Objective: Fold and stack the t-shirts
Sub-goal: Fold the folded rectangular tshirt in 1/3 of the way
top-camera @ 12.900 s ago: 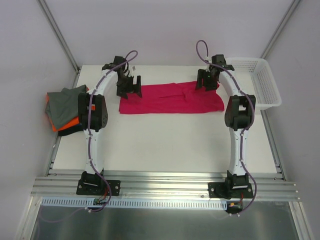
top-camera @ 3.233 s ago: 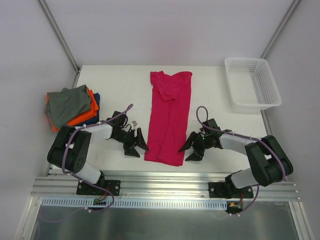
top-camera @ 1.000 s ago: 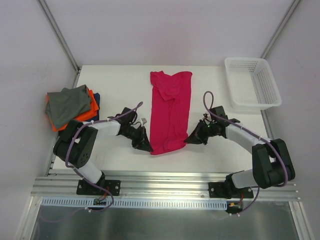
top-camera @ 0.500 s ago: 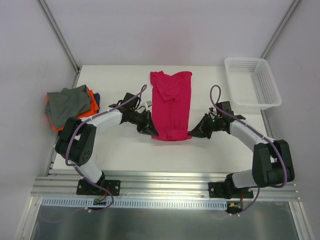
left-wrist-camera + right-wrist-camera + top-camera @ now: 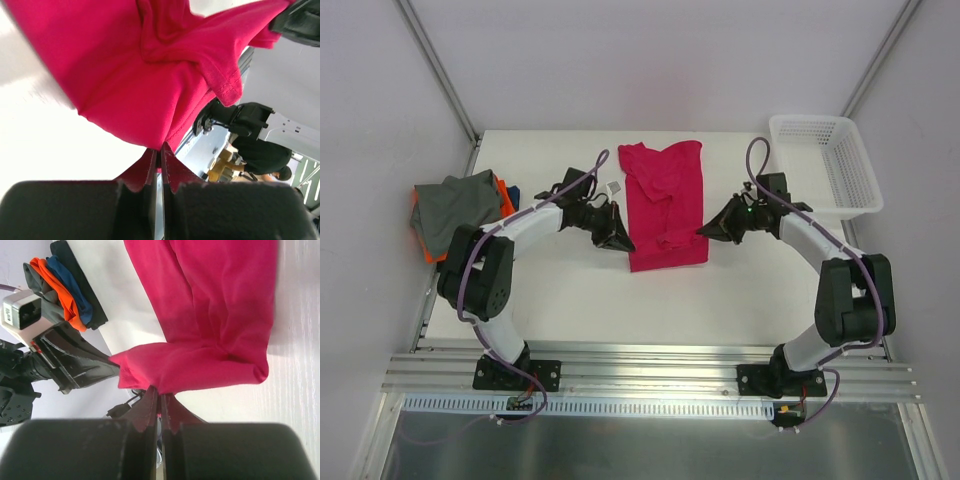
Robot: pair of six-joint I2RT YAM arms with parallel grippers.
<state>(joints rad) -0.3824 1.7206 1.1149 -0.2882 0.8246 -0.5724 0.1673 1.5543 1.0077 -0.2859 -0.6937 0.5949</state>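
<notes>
On mid-desk, watching a pink shirt laid lengthwise, long axis running near to far, collar end at the far edge. Clamped tight on its near hem from both sides: left end effector pinching the left corner, right end effector pinching the right, with jaws pressed together on cloth in both wrist views. Holding that hem up over the shirt's middle, with the lower part doubled and the fold line facing the arms. Looks like mid-fold, halving the length. Turning on one thing now: the collar lying straight ahead of both end effectors, away from the bases, along that long axis. Probably calling for an even push forward, both corners level, with neither arm nearer. Risking a skewed edge from one side leading. Off at the left edge, spotting a pile of grey, orange and navy, well apart from the pink, closer to the left arm for stacking later. Ignoring the basket at far right.
</notes>
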